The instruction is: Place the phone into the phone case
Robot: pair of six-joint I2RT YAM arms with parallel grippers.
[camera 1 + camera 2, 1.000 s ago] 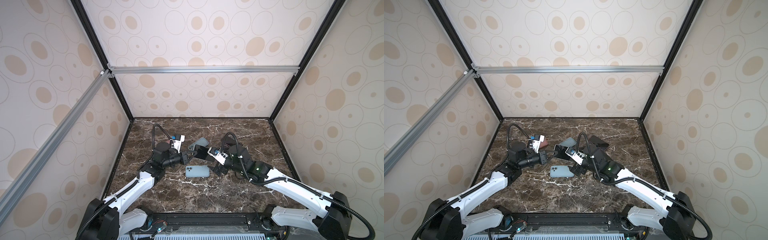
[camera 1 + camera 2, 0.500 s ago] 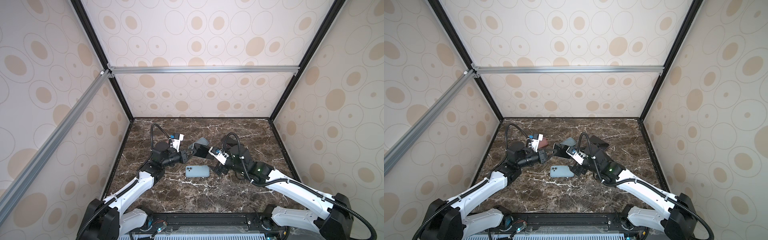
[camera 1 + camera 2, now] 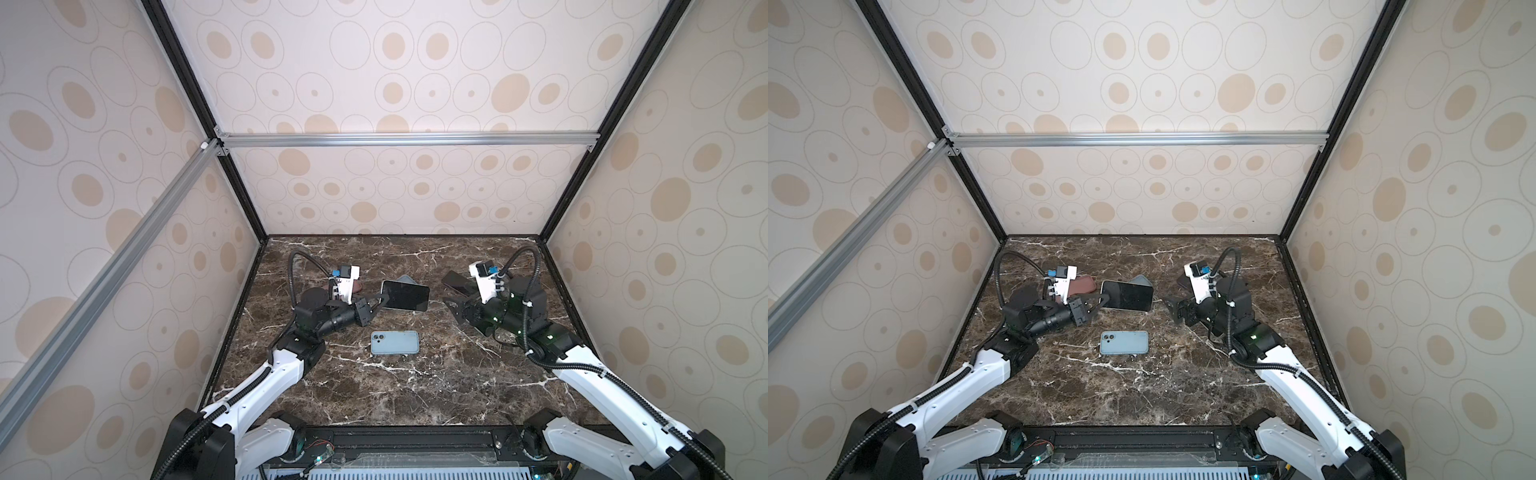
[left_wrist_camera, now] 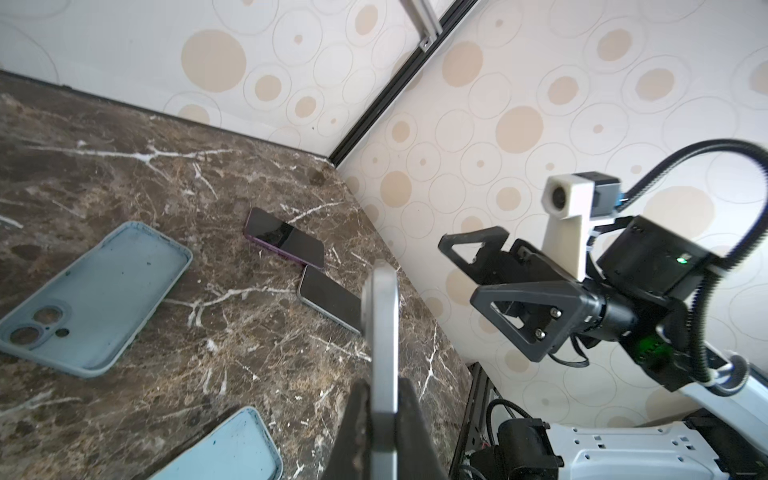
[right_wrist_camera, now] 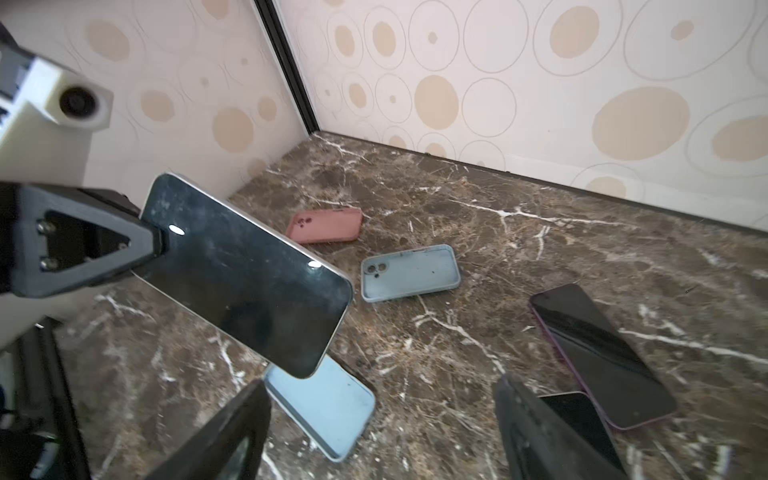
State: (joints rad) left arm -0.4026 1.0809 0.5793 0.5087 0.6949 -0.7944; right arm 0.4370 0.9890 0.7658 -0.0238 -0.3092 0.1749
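My left gripper [image 3: 379, 297] is shut on one short end of the dark-screened phone [image 3: 405, 295], holding it above the marble floor; in the left wrist view the phone [image 4: 383, 324] shows edge-on between the jaws. A light-blue phone case [image 3: 394, 343] lies open side up in front of it, also visible as the case [image 5: 324, 407] in the right wrist view. My right gripper [image 3: 453, 308] hangs open and empty to the right of the phone, not touching it.
A second light-blue case [image 5: 409, 272] and a pink-brown case [image 5: 326, 224] lie behind the held phone. A purple phone [image 5: 598, 349] and another dark phone [image 5: 582, 424] lie at the back right near my right arm. Walls close in on three sides.
My right gripper has drawn back to the right, away from the phone, its jaws narrowing slightly. The left gripper keeps its hold on the phone in about the same place.
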